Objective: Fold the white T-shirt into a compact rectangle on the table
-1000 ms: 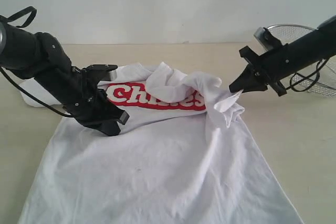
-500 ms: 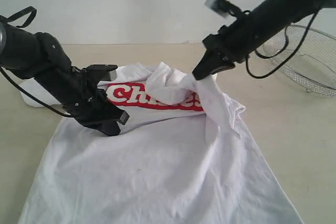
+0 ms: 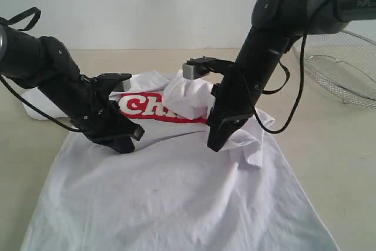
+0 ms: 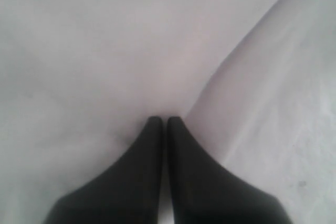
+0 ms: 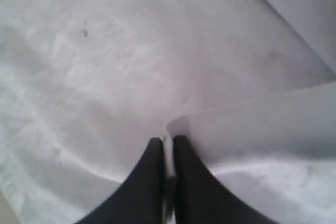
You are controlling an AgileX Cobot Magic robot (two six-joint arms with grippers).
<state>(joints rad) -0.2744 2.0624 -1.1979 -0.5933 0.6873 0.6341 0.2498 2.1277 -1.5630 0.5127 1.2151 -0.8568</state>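
White T-shirt point(image 3: 176, 198) — red lettering point(image 3: 141, 107) (exterior only) — fold point(image 5: 220, 121) in right end effector point(image 5: 167, 141), left end effector point(image 4: 164, 120) closed.

The exterior camera stands off the arms at the near edge of the worktop point(image 3: 335, 163). It sits a little above the surface and faces across it toward the back wall point(image 3: 176, 4), taking in both arms and most of the white T-shirt point(image 3: 176, 198). Each wrist camera sits just behind its gripper and looks along the fingers, very close to the cloth. The left gripper point(image 4: 164, 121) and the right gripper point(image 5: 168, 140) each fill the lower part of their picture. All three views share the shirt; the wrist views show only small patches of it.
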